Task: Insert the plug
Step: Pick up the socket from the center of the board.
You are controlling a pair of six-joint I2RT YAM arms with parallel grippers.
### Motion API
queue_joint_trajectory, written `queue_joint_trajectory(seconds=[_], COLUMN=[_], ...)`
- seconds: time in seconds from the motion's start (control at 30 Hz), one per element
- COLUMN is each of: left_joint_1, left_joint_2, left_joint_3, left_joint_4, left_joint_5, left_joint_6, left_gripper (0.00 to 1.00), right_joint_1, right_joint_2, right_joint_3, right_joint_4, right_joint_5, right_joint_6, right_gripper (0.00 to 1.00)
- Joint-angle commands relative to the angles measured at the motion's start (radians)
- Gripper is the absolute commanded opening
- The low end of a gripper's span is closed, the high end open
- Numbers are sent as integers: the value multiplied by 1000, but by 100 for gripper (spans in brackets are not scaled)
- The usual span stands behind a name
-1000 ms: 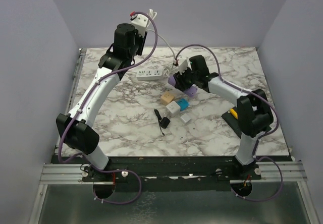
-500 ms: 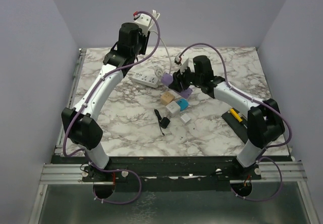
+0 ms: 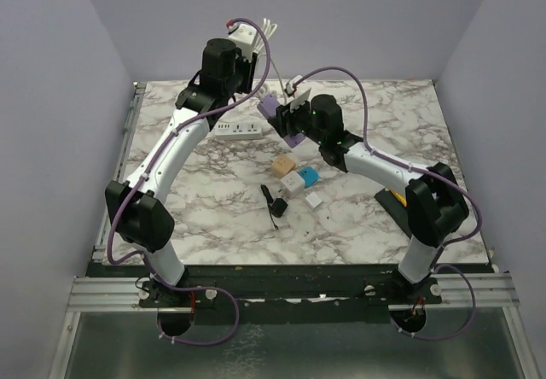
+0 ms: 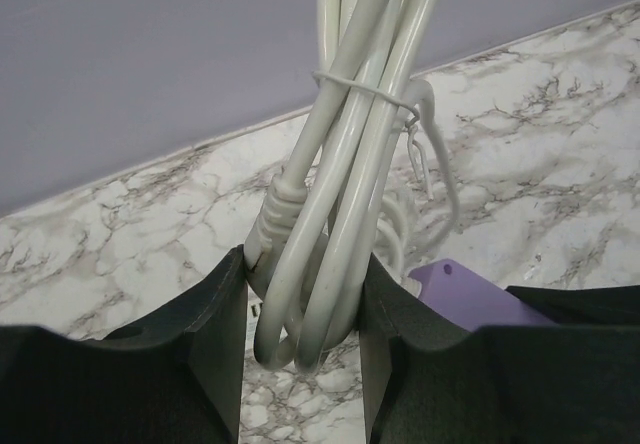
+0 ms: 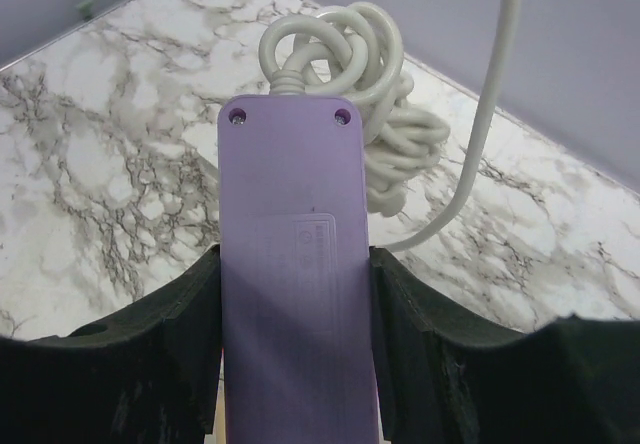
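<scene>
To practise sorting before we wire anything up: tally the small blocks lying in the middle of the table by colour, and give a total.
Tan block: 1
Cyan block: 1
White blocks: 2
Total: 4

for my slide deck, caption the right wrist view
Right gripper shut on a purple power strip, coiled white cord at its far end.

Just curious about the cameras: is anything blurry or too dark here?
Top external: even, soft light, sharp all over. Left wrist: white cable crisp, the left claw around it nearly black. Right wrist: purple power strip sharp and glare-free; right claw dark.
</scene>
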Motion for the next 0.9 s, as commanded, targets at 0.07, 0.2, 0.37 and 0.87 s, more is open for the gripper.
queue_joint_trajectory(seconds=[0.07,0.2,0.37,0.87], left_joint_1=[-6,-7,10,111], left_joint_2=[3,8,2,-455], left_joint_3=[13,26,69,-401], left_joint_4=[31,30,32,17], left_joint_5=[58,24,-50,-235], left_joint_6=[-46,-38,-3,239], left_gripper=[0,0,0,0], right_joint_1=[119,174,215,261], right_joint_2=[74,56,-94,-606], right_joint_3=[35,6,-86,-345], right_joint_4=[200,227,145,-273], right_joint_5=[220,50,-28,54], right_joint_6=[5,-14,-38,233], right_gripper=[1,1,1,1])
